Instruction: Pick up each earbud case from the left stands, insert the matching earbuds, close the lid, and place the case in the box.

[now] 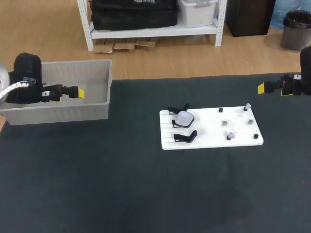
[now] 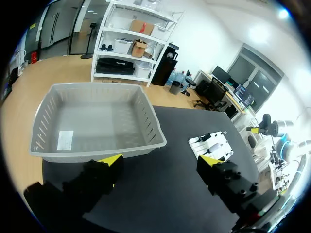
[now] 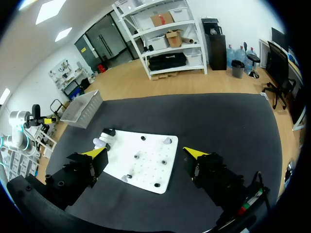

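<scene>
A white board [image 1: 214, 138] lies right of the table's middle. On its left part stand three black stands: the middle one carries a pale earbud case [image 1: 184, 118], the far and near stands are bare. Small earbuds and pegs [image 1: 231, 136] dot the board's right part. My left gripper [image 1: 77, 92] hangs open over the grey box [image 1: 58, 114] at the far left, holding nothing. My right gripper [image 1: 262, 88] is open at the far right edge, well clear of the board. In the right wrist view the board [image 3: 146, 170] and case [image 3: 100, 142] lie ahead of the open right gripper [image 3: 146, 153].
The grey box [image 2: 97, 121] holds only a small paper slip and sits ahead of the open left gripper [image 2: 160, 160]. The board [image 2: 214, 144] shows far off beside the left gripper's finger. Dark table mat surrounds the board on all sides.
</scene>
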Tool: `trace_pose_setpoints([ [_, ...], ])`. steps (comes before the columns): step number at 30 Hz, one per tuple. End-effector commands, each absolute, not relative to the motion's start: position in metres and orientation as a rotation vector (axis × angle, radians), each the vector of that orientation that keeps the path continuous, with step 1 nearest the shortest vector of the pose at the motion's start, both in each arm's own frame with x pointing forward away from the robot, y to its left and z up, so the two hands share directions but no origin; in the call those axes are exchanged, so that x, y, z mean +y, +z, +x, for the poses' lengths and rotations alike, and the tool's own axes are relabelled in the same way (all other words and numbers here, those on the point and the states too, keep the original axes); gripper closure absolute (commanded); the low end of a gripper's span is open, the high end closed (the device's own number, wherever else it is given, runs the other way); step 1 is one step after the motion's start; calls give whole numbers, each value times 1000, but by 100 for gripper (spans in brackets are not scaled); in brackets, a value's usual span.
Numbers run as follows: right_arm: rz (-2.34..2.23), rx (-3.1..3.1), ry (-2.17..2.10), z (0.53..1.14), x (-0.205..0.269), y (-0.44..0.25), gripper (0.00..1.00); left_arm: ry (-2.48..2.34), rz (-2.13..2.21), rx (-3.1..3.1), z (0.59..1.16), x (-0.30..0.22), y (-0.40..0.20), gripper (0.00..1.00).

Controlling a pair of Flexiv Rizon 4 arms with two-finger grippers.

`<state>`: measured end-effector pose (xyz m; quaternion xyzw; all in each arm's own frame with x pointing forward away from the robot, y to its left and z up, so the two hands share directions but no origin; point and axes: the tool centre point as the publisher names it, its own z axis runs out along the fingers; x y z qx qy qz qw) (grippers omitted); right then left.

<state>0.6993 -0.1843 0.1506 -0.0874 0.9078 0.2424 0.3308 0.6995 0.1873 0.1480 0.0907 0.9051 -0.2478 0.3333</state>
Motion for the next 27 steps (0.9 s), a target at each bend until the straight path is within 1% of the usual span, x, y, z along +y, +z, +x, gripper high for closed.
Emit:
trace_pose_setpoints([
  [1, -232, 2373, 638, 700, -185, 150, 0, -633, 231, 2378, 700, 185, 150, 0],
  [12, -232, 2373, 638, 700, -185, 150, 0, -633, 231, 2378, 700, 185, 150, 0],
  [14, -232, 2373, 638, 700, -185, 150, 0, -851, 387, 2193, 699, 180, 150, 0],
  [19, -232, 2373, 638, 700, -185, 150, 0, -1109, 839, 1660, 694, 175, 149, 0],
  [22, -232, 2373, 638, 700, -185, 150, 0, -1159, 1057, 1420, 691, 173, 152, 0],
  [25, -232, 2373, 638, 700, -185, 150, 0, -1094, 1239, 1322, 687, 165, 153, 0],
  [27, -232, 2373, 638, 700, -185, 150, 0, -1077, 1274, 1323, 686, 161, 154, 0],
])
